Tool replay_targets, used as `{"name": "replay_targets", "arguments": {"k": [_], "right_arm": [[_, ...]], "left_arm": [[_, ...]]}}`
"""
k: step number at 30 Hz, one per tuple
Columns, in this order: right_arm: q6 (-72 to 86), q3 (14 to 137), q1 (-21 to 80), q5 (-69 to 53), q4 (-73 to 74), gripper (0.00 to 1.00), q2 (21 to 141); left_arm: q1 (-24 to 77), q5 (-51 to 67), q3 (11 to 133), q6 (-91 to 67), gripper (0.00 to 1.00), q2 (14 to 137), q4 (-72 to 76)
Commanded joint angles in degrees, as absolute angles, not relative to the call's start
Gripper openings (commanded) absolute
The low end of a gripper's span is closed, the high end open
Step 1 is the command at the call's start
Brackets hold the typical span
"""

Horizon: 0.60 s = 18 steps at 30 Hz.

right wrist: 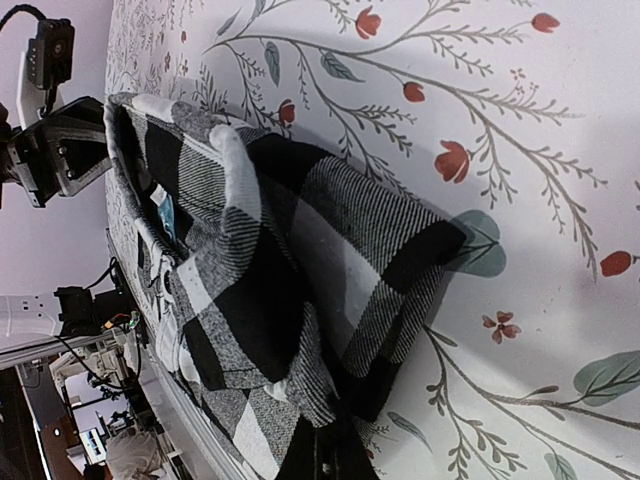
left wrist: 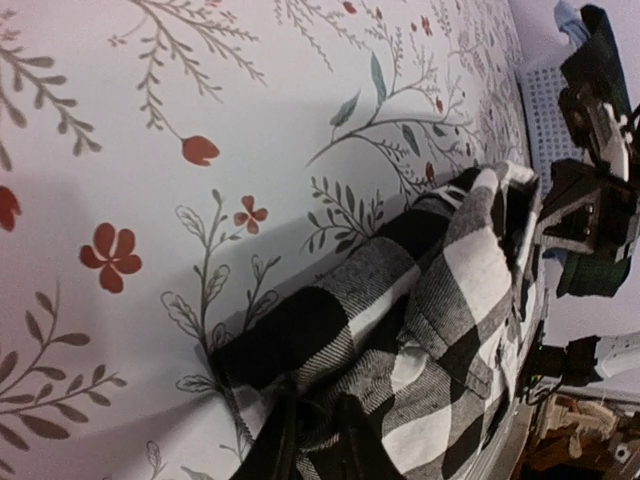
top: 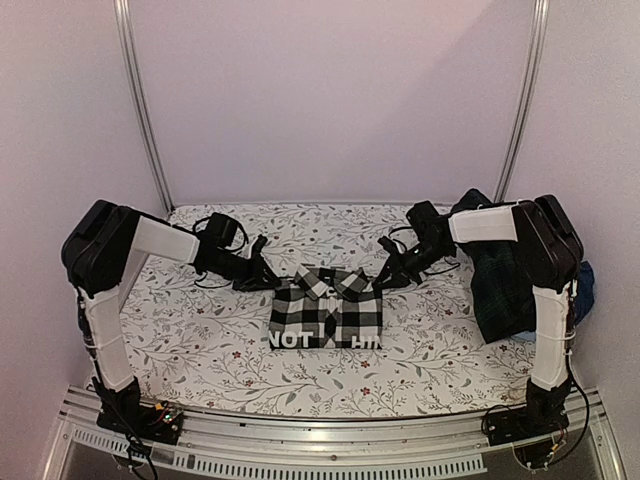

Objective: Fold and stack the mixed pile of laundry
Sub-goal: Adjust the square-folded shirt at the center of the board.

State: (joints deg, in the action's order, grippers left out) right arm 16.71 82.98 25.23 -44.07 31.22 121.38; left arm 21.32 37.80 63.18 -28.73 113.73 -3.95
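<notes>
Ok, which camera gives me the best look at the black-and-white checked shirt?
Top external. It shows the whole checked shirt, folded into a rectangle on the floral covering with its collar at the far edge. The left wrist view shows only one side of it close up, and the right wrist view only the opposite side.

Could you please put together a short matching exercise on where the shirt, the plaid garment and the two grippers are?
1. checked shirt
2. dark plaid garment
3. left gripper
4. right gripper

A. at the shirt's far right corner
B. folded, middle of the table
C. lying at the table's right edge
D. at the shirt's far left corner

Pairs: 1-B, 2-C, 3-D, 4-A
</notes>
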Motion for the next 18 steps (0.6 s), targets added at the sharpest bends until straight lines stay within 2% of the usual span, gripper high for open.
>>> {"name": "replay_targets", "arguments": {"k": [1,2,12,18], "right_arm": [[16.3,85.2,25.4,-44.7,30.6,0.00,120.5],[16.2,85.4,25.4,-44.7,30.9,0.00,120.5],[15.2,86.5,25.4,-43.4,31.7,0.00,117.9],[15.8,87.9,25.5,-42.0,29.4,0.00,122.7]], "left_arm": [[22.7,39.4,64.2,-28.6,0.03,114.8,-3.9],[22.7,38.8,63.9,-28.6,0.00,114.3,-3.9],[20.6,33.6,61.9,-27.6,0.00,106.6,-5.5],[19.6,32.4,62.7,-28.8,0.00,111.5,-3.8]]}}
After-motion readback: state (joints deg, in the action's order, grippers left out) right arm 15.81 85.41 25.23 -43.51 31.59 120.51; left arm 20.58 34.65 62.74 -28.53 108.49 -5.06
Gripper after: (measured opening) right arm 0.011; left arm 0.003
